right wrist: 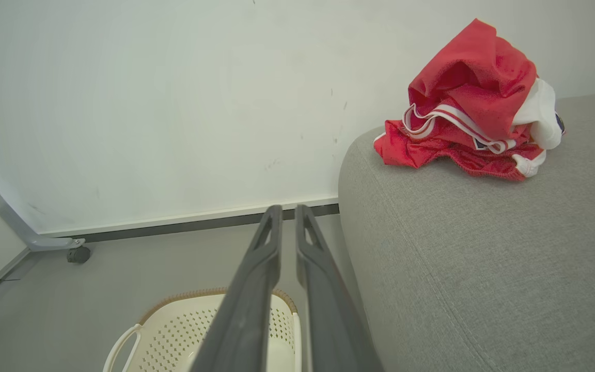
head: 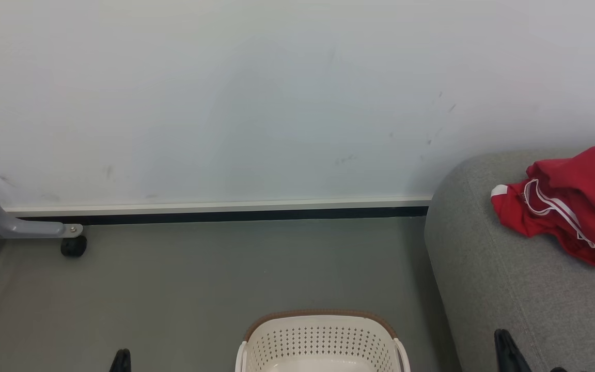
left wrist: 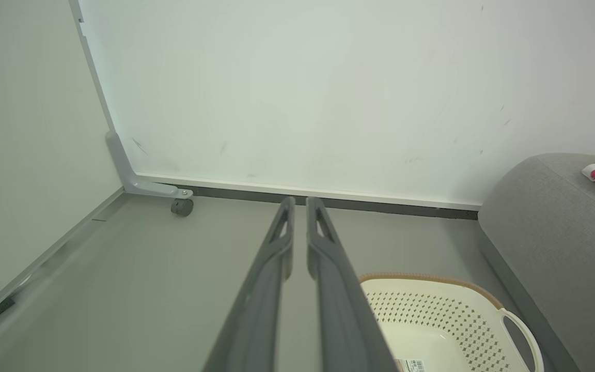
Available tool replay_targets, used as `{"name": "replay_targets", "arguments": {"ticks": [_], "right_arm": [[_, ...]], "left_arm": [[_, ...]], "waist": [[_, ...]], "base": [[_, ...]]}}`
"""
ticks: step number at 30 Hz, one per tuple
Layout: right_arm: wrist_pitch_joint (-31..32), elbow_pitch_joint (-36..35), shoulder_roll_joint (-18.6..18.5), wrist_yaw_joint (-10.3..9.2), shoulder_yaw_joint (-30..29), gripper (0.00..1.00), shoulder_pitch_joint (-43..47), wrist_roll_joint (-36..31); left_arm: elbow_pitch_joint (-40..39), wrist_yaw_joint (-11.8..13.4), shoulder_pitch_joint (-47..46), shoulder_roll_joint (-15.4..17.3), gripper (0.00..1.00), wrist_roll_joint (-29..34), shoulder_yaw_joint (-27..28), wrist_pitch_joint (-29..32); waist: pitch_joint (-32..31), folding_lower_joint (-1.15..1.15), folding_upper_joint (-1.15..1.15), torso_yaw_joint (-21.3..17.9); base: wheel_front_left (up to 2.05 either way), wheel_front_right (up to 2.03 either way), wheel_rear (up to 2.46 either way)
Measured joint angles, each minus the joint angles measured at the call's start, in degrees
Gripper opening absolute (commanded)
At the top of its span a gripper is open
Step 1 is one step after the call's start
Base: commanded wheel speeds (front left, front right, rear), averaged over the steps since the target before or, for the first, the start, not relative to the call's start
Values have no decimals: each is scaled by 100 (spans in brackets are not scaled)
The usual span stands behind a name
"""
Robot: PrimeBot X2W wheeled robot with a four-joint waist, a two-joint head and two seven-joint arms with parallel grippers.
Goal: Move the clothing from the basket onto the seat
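I see left gripper [left wrist: 300,204] and right gripper [right wrist: 286,211] jaws at a thin slit, holding nothing, clothing [right wrist: 470,103] heaped on seat [right wrist: 483,248], up-right of right jaws, well apart, basket [right wrist: 173,336] between the 2 grippers, 1 barcode sticker [left wrist: 411,366] inside, text unreadable

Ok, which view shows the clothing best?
The right wrist view: the clothing lies whole in frame on the seat. The head view crops it at the right edge; the left wrist view catches a small corner.
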Motion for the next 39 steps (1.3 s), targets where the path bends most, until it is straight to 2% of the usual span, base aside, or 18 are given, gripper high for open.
{"name": "replay_targets", "arguments": {"ticks": [10, 39], "right_arm": [[107, 155, 89, 59, -89, 0, 82, 269], [712, 357, 309, 415, -688, 0, -273, 2205]], "left_arm": [[152, -59, 68, -109, 0, -214, 66, 119], [332, -414, -276, -379, 0, -2137, 485, 711]], "waist": [[25, 0, 0, -11], [173, 0, 0, -89]], "base": [[0, 0, 0], [0, 0, 0]]}}
